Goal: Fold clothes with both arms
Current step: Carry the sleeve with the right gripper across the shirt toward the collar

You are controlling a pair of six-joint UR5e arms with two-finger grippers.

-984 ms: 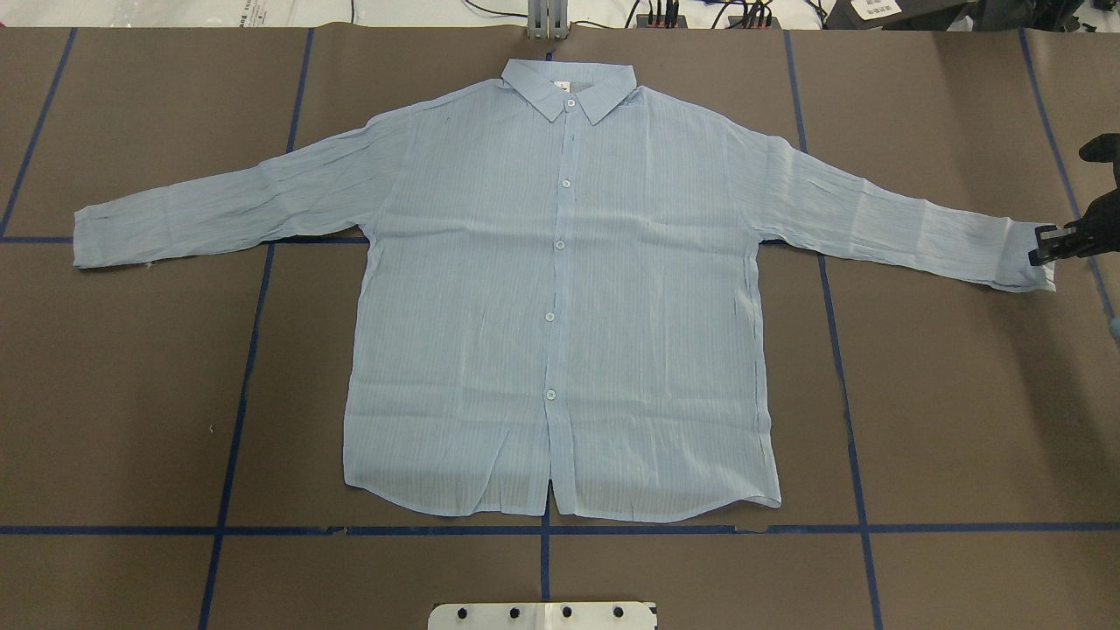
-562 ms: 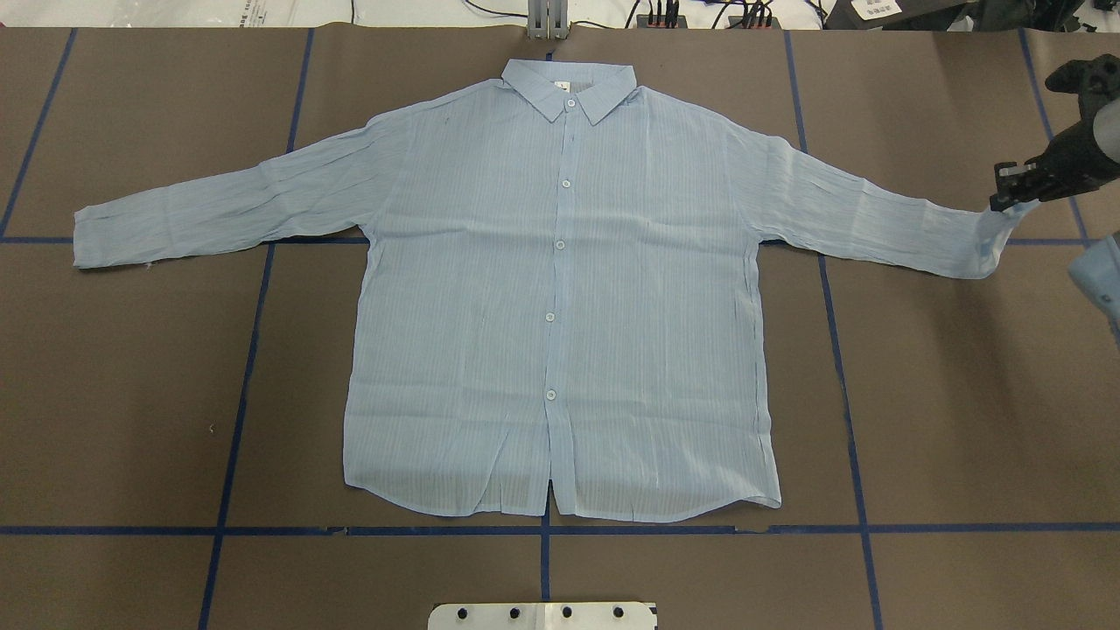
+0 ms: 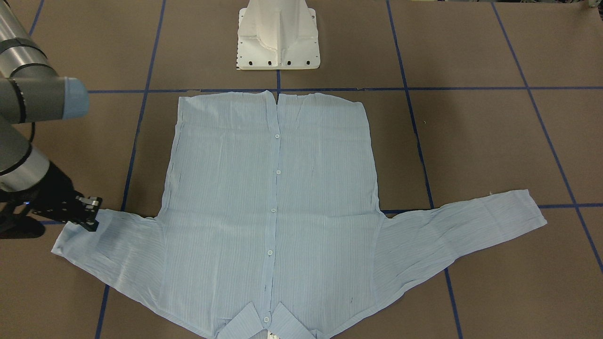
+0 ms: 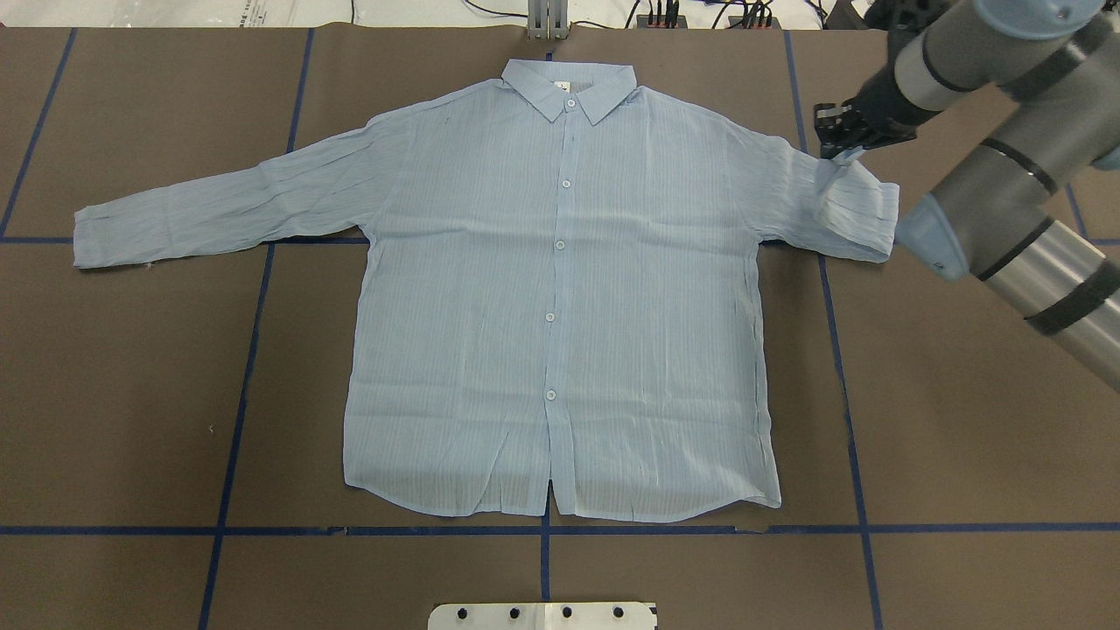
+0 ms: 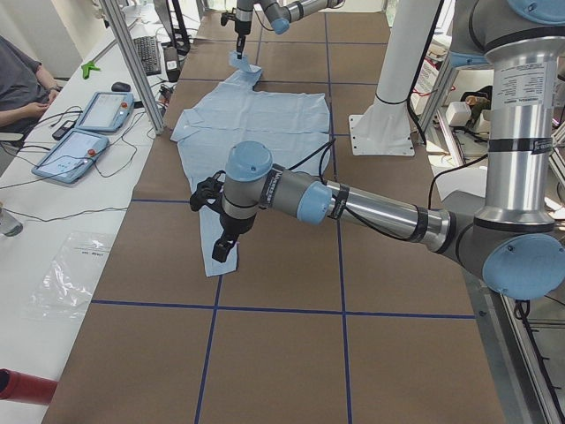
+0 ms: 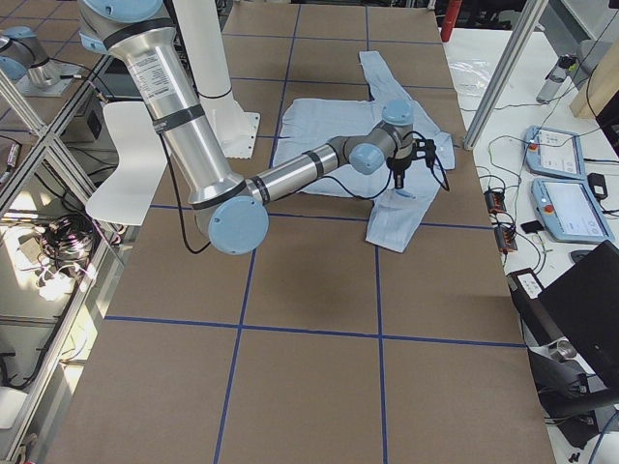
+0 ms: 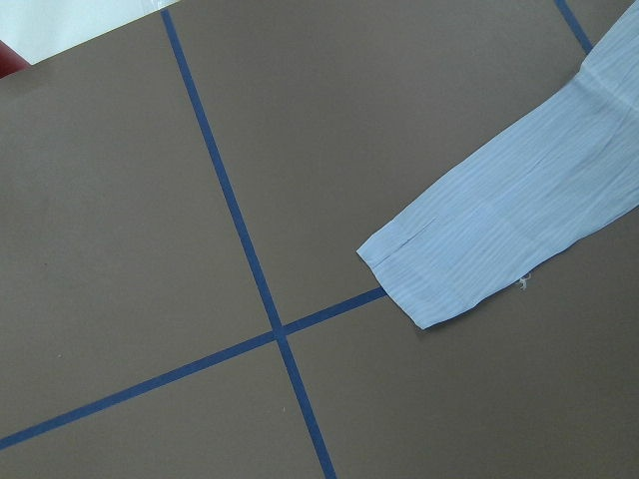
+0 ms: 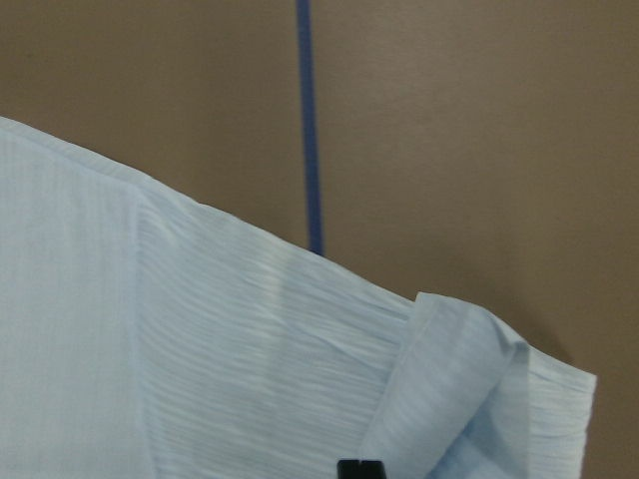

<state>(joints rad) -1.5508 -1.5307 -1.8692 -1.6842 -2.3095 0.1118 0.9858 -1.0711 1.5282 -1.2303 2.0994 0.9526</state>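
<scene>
The shirt point(image 4: 560, 306) was laid out buttoned and face up across the middle of the surface point(image 4: 962, 437), with the collar point(image 4: 569, 87) toward the far edge and the hem toward the robot's edge. The right tool point(image 4: 842, 147) was clamped narrow on the cuff end of the right sleeve point(image 4: 853, 206), which was held up close by the shoulder. The sleeve was doubled back on itself there, its bend turned toward the right edge.

That was judged to be the first fold, and only half made, since the cuff end was not yet laid down on the body. The left sleeve point(image 4: 219, 206) was stretched out flat toward the left edge, and the left cuff point(image 7: 449, 269) was lying ungripped on the surface. The left tool point(image 5: 225, 249) was hung high above that cuff, but whether it was wide or narrow could not be told.

What was judged left: the right sleeve to be set down, the left sleeve to be brought in, and the body to be folded, none of which was begun.
</scene>
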